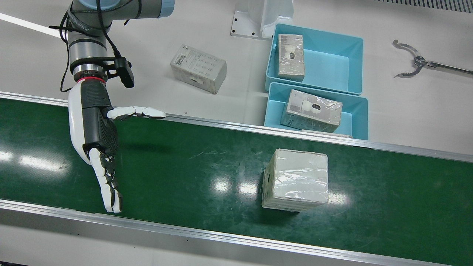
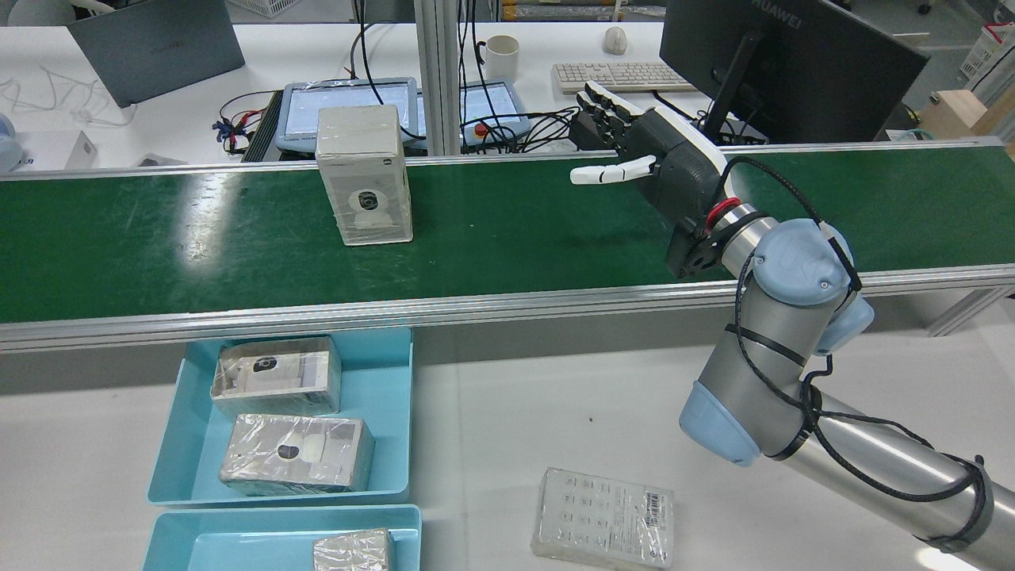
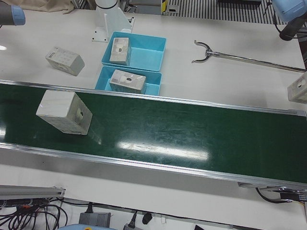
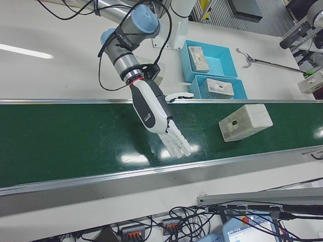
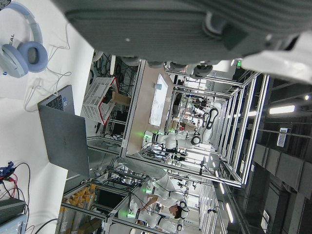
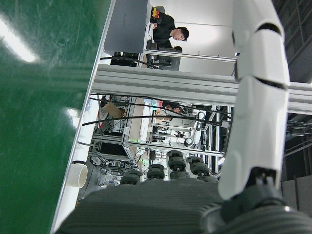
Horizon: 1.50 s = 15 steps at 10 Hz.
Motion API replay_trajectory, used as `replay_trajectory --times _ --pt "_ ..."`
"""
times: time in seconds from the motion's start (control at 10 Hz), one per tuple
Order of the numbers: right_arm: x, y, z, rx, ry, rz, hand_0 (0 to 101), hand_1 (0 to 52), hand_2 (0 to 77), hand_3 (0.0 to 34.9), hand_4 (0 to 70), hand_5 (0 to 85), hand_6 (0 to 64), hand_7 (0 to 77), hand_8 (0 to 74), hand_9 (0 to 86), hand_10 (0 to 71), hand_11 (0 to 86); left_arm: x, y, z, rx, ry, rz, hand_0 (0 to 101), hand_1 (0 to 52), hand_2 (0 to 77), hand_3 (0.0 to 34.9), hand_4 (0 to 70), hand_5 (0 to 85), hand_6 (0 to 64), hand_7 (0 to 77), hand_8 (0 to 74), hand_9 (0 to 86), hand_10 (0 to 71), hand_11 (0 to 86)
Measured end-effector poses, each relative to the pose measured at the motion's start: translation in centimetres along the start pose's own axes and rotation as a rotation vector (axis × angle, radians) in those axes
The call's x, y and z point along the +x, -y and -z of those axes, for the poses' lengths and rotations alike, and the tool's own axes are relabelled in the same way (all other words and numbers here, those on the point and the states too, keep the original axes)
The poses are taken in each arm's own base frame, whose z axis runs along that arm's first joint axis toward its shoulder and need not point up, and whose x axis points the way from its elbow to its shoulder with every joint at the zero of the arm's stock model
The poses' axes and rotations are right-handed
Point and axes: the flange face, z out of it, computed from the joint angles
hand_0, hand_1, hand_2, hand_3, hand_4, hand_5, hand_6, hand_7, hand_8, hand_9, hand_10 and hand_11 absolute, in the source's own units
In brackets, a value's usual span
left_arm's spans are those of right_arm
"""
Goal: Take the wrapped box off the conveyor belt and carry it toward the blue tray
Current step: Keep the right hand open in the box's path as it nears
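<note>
At lower centre of the front view, the wrapped box [image 1: 295, 180] stands on the conveyor belt [image 1: 184, 173]. Left of it, well apart, the right hand [image 1: 98, 140] hovers with fingers spread, holding nothing (left-hand fingers: cannot tell). Blue trays [image 1: 353, 79] lie beyond the belt, upper right.

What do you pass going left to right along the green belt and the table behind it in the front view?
right hand → loose box on the table → wrapped box on the belt → blue trays → metal grabber tool.
</note>
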Motion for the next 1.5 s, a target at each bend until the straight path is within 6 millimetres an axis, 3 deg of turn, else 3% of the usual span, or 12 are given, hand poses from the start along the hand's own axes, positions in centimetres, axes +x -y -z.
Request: replay_trajectory --times 1.5 --pt "0.60 -0.19 -0.54 0.001 -0.005 -0.001 47 14.2 15.3 0.0 4.4 2.2 0.0 0.5 2.7 3.3 0.5 3.3 0.00 0.00 0.00 0.000 0.000 0.000 0 0.0 1.1 0.0 0.0 1.1 0.0 0.0 0.0 0.0 0.5 0.0"
